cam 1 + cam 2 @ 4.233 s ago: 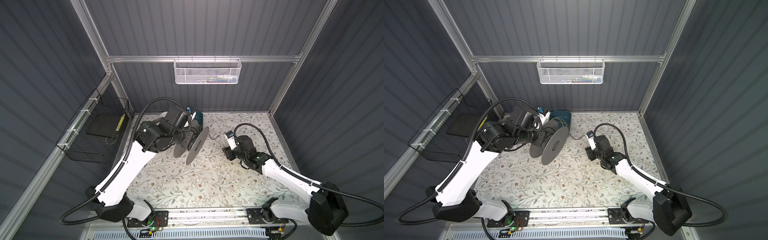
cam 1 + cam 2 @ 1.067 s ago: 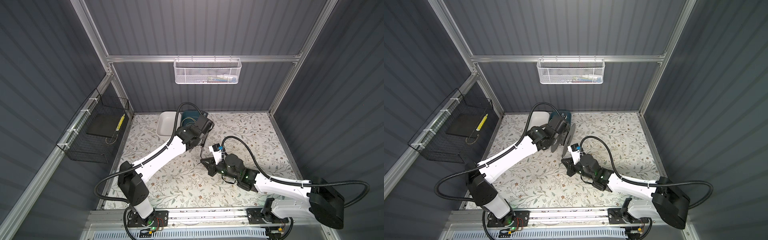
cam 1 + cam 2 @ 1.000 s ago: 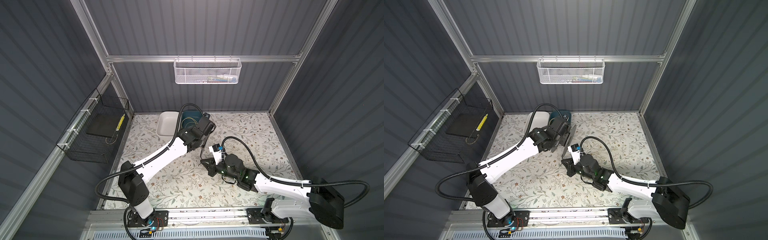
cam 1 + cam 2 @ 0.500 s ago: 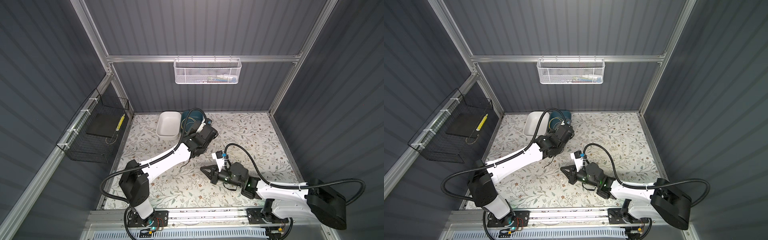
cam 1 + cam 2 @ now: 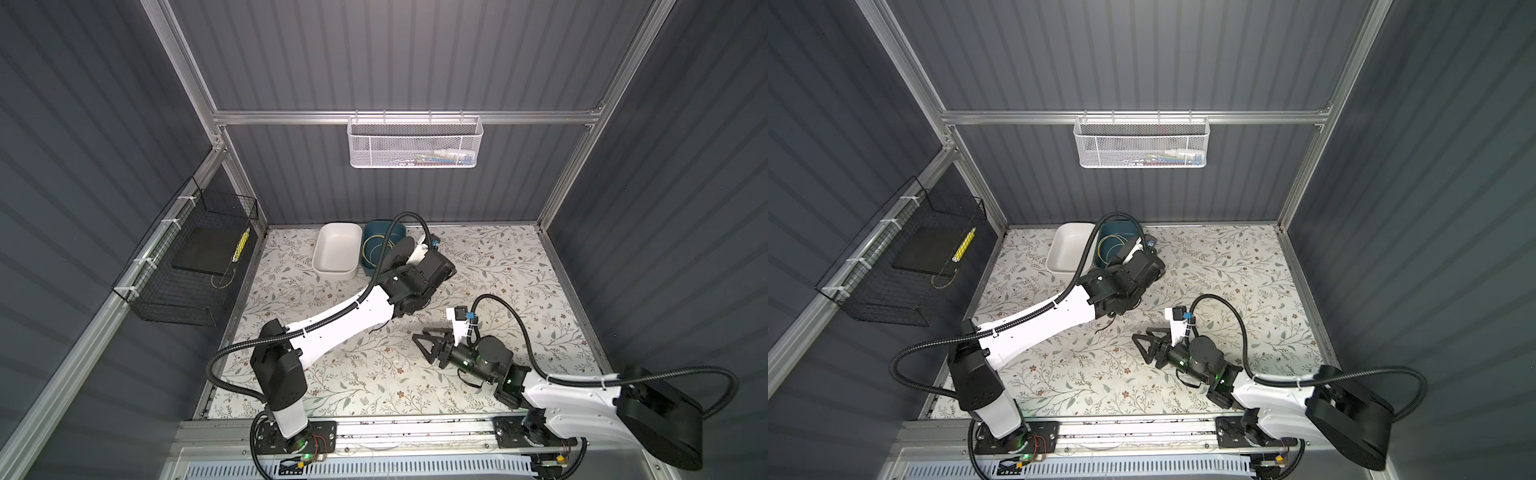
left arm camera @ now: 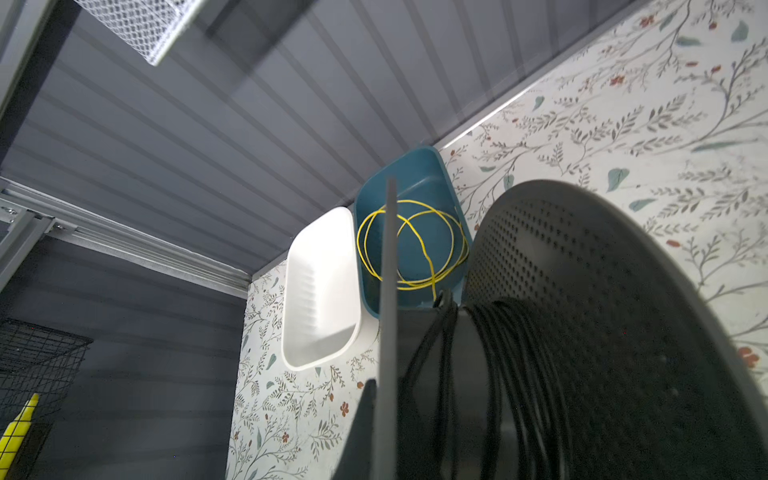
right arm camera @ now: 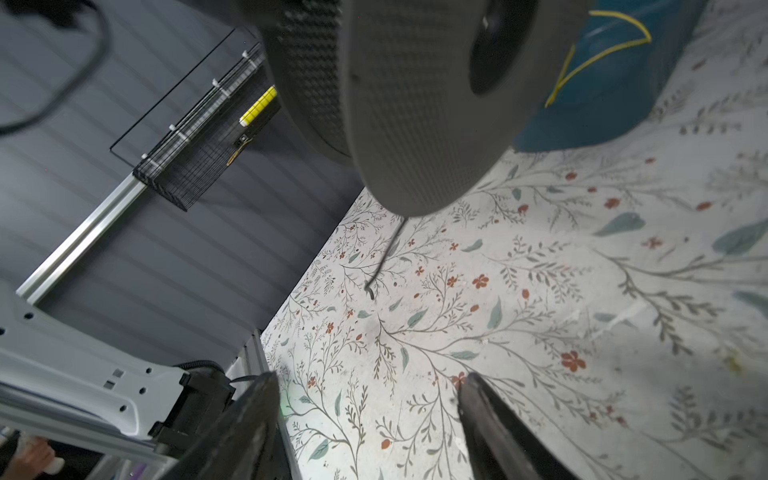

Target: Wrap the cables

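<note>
Both top views: two tubs, white [image 5: 334, 272] and blue [image 5: 397, 230], are set at the bench [image 5: 519, 266] rear edge, upper centre; the right half is left open. Right jaws are seen apart, empty.
Left wrist: left jaws are clamped on one spool [image 6: 602, 311] flange, black cable [image 6: 511, 353] wound on it; one yellow cable [image 6: 411, 245] is coiled in the blue tub.
Right wrist: the loose black end [image 7: 380, 266] is seen below the spool, centre frame.

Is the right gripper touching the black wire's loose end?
Apart. Right wrist view: the right gripper is open, tablecloth showing between its jaws and the wire end.
</note>
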Available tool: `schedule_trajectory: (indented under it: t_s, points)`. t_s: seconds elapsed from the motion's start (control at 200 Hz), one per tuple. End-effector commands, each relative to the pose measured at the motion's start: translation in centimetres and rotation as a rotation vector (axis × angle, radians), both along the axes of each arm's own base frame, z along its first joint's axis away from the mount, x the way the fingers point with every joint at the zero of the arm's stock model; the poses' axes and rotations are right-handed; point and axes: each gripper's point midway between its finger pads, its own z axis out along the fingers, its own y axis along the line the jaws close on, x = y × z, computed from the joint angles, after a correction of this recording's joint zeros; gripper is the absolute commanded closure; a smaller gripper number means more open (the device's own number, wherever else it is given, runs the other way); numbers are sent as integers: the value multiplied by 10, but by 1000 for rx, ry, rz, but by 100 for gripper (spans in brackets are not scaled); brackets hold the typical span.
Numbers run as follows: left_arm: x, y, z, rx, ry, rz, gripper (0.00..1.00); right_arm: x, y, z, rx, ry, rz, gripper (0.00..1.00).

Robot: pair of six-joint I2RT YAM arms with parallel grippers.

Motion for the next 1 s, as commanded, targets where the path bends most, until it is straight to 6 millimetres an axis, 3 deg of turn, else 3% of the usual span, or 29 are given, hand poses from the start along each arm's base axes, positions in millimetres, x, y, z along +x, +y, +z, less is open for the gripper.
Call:
schedule_trajectory:
  t_s: [0.0, 0.155, 0.335, 0.59, 0.995]
  points:
    - [3, 5, 42, -84, -65, 57, 100, 0, 14, 32, 171, -74, 51, 24]
    - [7, -1, 51, -77, -63, 61, 100, 5, 49, 31, 225, -52, 141, 23]
    - [9, -5, 56, -79, -60, 60, 100, 18, 48, 43, 220, -127, 81, 22]
    - [9, -7, 65, -130, -61, 55, 100, 35, 64, 28, 176, -136, 49, 24]
    - [9, -12, 71, -170, -52, 42, 100, 55, 80, 24, 187, -120, 9, 35]
